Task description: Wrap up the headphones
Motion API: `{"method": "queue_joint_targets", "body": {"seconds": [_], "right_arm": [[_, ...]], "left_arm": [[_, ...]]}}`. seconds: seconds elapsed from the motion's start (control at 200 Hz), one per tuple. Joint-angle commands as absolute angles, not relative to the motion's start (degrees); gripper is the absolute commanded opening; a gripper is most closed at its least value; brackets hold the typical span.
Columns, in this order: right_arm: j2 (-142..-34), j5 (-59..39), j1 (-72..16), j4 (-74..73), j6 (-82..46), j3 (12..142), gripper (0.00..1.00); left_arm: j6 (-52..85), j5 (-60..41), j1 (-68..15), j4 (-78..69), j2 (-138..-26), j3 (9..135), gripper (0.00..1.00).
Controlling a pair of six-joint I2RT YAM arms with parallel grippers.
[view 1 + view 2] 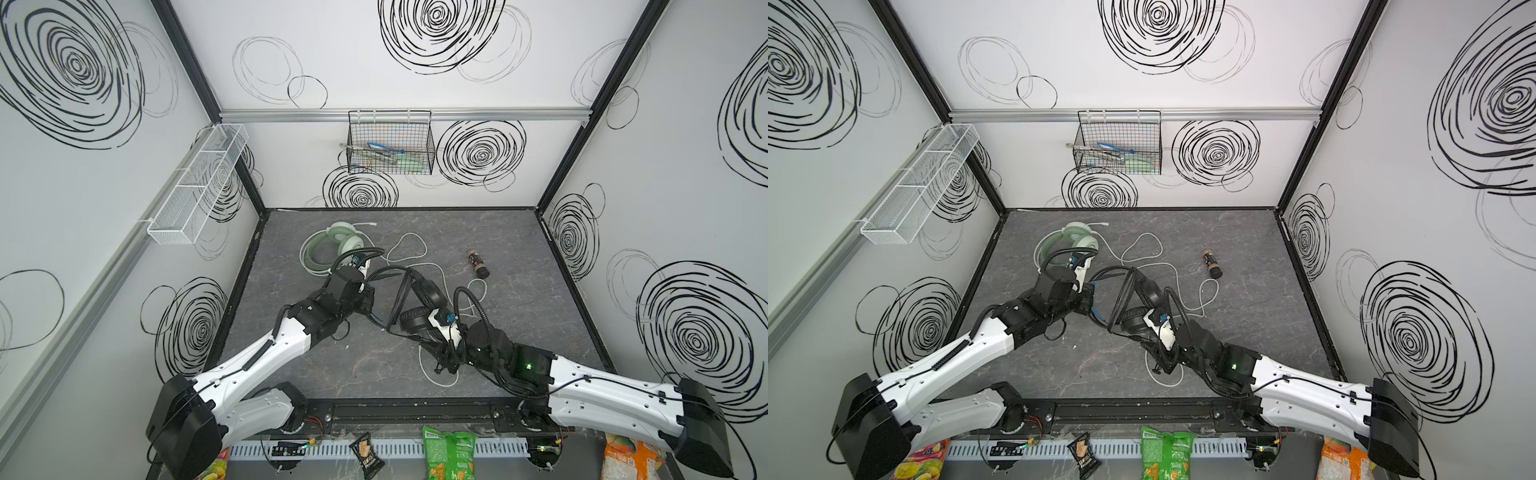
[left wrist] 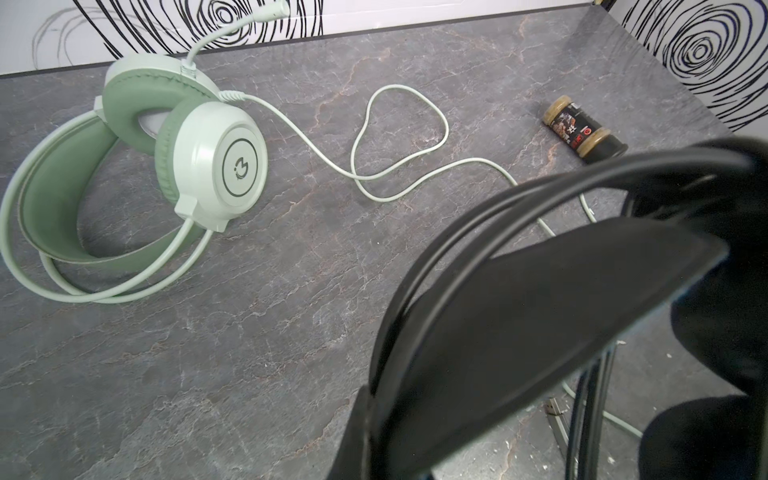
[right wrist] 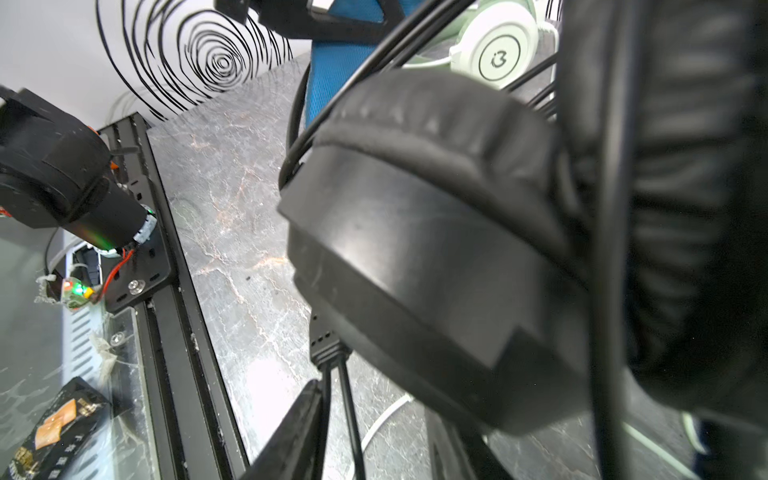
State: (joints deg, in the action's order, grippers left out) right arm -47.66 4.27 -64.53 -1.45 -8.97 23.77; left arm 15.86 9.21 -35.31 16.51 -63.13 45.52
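Found black headset [image 1: 430,293] at the centre of the table [image 1: 519,316], held up off it by the left gripper. Read its long axis as 9-to-3: band [image 2: 540,311] crown toward 9 o'clock, ear cups [image 3: 415,208] toward 3 o'clock, stacked 12 over 6.

Noted left gripper [image 1: 1087,297] at the headset's 9 o'clock, pinched tight on the blue-padded band. Noted right gripper [image 3: 374,453] at its 5 o'clock, well above the table, jaws apart. Saw black cable [image 3: 351,399] running between them, just beside one finger, unclamped as far as visible.

Counted several turns of black cable already around the band, crossing it 12-to-6, just short of the cups. Judged step: winding the black cable, near its tail. Next move, as a guess: re-pinch the tail below the inline block [image 3: 328,345], carry it round once more under light tension, tuck it under a turn. Hold the band steady throughout.

Logged mint-green headset [image 2: 216,166] at 10 o'clock of the table, flat, untouched, crown toward 8 o'clock, cups toward 2 o'clock. Logged white cable [image 2: 397,86] loose, trailing toward 5 o'clock, passing beside or under the black headset; cannot tell which. Watch for snagging it in the next turn. Logged spice jar [image 1: 478,264] at 2 o'clock, well apart.
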Motion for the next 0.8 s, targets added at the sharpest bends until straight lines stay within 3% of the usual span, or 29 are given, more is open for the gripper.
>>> {"method": "queue_joint_targets", "body": {"seconds": [0.0,0.365,0.59,0.795], "right_arm": [[-46.33,4.58,-64.36,-6.53,-8.74,22.84,0.45],[-44.19,15.43,-69.27,-12.23,-6.57,21.53,0.45],[-39.36,20.63,-69.30,-19.86,-3.75,17.07,0.63],[-40.32,19.80,-68.68,-20.27,-2.91,17.05,0.59]], "left_arm": [[13.25,11.14,-34.75,17.56,-60.21,49.63,0.00],[16.86,11.54,-34.82,19.32,-55.01,60.72,0.00],[16.05,11.61,-35.59,22.56,-55.11,70.86,0.00],[15.74,12.96,-38.44,23.25,-55.59,73.90,0.00]]}}
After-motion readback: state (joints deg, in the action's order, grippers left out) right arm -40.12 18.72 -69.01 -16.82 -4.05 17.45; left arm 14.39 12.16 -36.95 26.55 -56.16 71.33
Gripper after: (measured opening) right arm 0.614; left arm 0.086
